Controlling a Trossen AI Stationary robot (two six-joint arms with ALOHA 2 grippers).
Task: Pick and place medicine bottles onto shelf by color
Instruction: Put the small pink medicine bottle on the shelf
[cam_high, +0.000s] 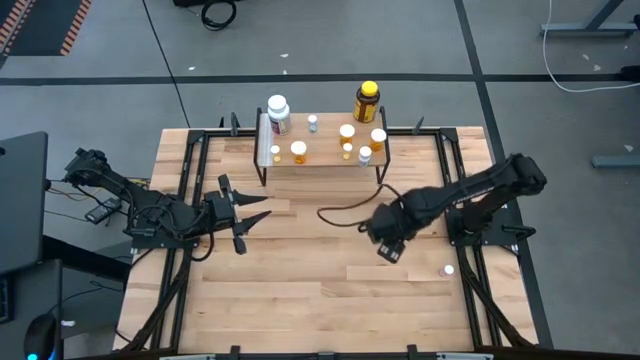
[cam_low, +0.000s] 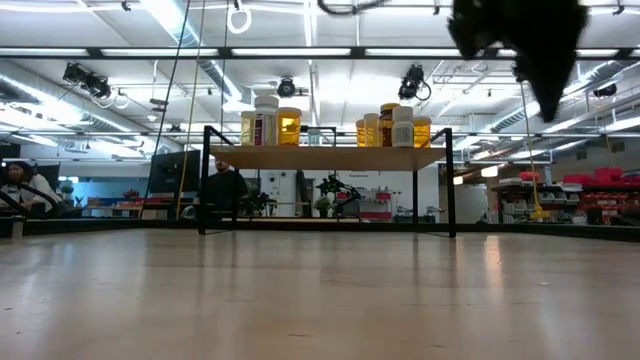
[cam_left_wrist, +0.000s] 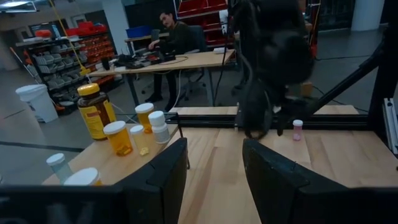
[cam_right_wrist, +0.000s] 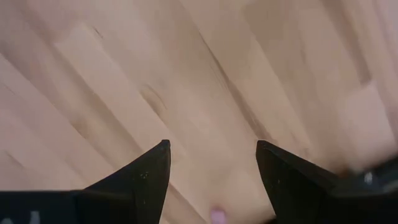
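From where I stand, the small raised light-wood shelf on thin black legs (cam_high: 320, 152) sits at the far edge of the big wooden tabletop (cam_high: 310, 290) and carries nearly all the medicine bottles: a larger white bottle (cam_high: 278, 113) at its left end, a big dark amber bottle with a yellow cap (cam_high: 367, 102) toward the right, and between and around them several small orange bottles with white caps (cam_high: 298, 152). One small pale pink, white-capped bottle (cam_high: 448, 270) stands alone on the tabletop, well apart from the shelf, near the right edge. The right gripper (cam_high: 388, 246) hangs above the bare wood just left of that stray bottle, pointing down, its two dark fingers (cam_right_wrist: 144, 177) spread apart with nothing between them. The left gripper (cam_high: 240, 214) waits over the left side of the table, aimed toward the middle, its fingers (cam_left_wrist: 163, 180) parted and empty too. Beyond the table, a person (cam_left_wrist: 174, 34) sits at a desk.
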